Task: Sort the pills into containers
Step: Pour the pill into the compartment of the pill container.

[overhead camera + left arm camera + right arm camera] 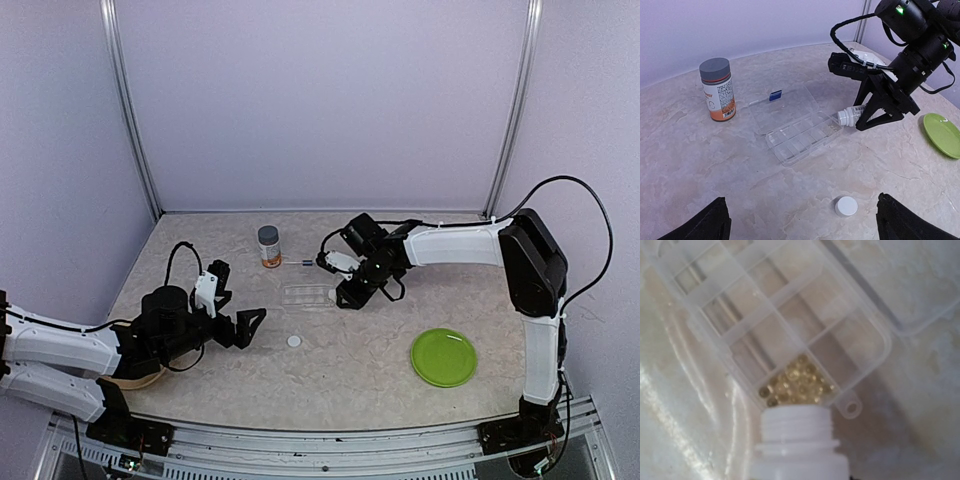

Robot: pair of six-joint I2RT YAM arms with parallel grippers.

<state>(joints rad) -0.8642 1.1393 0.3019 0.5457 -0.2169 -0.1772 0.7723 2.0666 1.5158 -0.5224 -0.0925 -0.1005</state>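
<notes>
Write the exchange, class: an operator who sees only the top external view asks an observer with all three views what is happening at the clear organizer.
Operator: From above I can't see inside the organizer. Are any pills in it?
Observer: Yes. The right wrist view shows small golden pills clustered in one corner compartment.
Operator: What do the right fingers grip?
Observer: The left wrist view shows a small uncapped vial, tipped with its white threaded mouth at that corner.
</notes>
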